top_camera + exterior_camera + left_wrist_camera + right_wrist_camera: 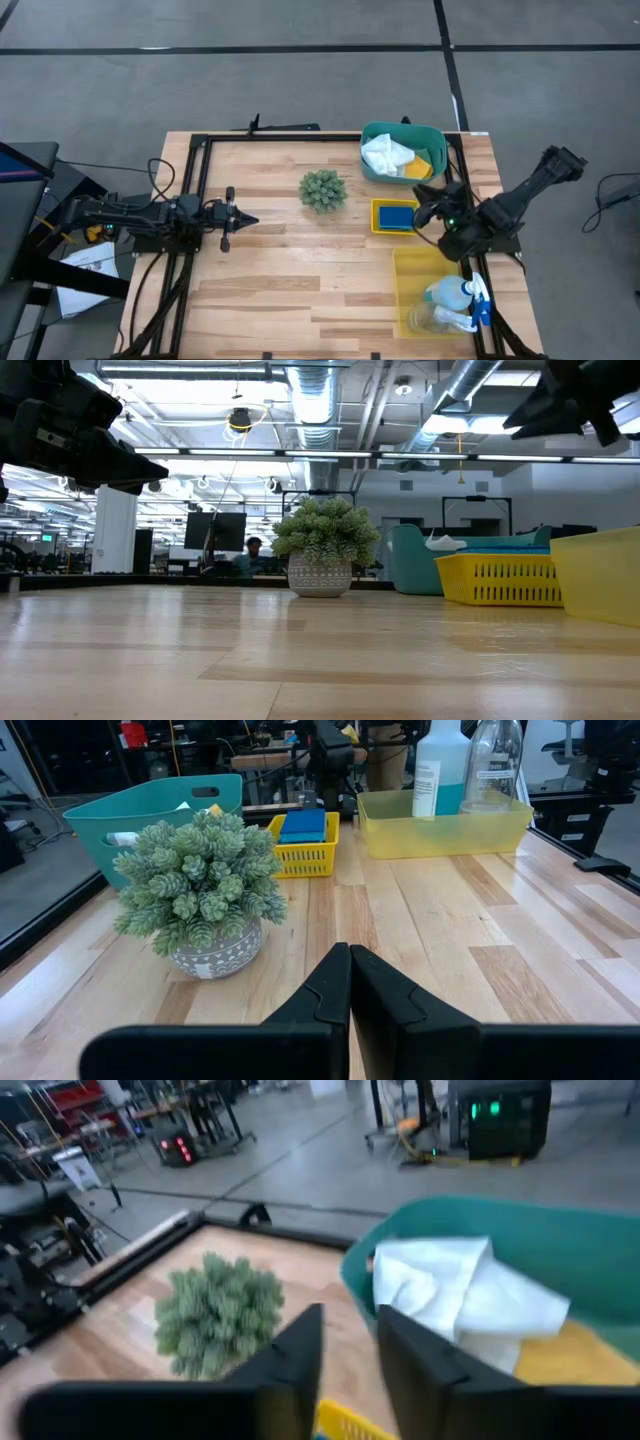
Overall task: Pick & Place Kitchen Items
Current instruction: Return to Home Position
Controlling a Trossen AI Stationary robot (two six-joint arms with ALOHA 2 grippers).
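Both arms: matte black, built of boxy links.

Left arm (130,215): thin black cable (152,168) loops off it; small yellow-green spot near the base end.

Right arm (520,195): small green light (452,222) at the wrist.

Left gripper (350,952): fingers (318,1002) are dark, angular wedges on a broad black bar.

Right gripper (348,1315): fingers (296,1350) are the same dark material, with blunt tips.

This is a big robot lab or workshop, with shiny pipes (320,400) on the open ceiling, long lights (250,452), a gray floor (300,85) marked with black lines (200,49), a computer screen (225,530) and a person (252,552) far behind the wooden table (300,650).
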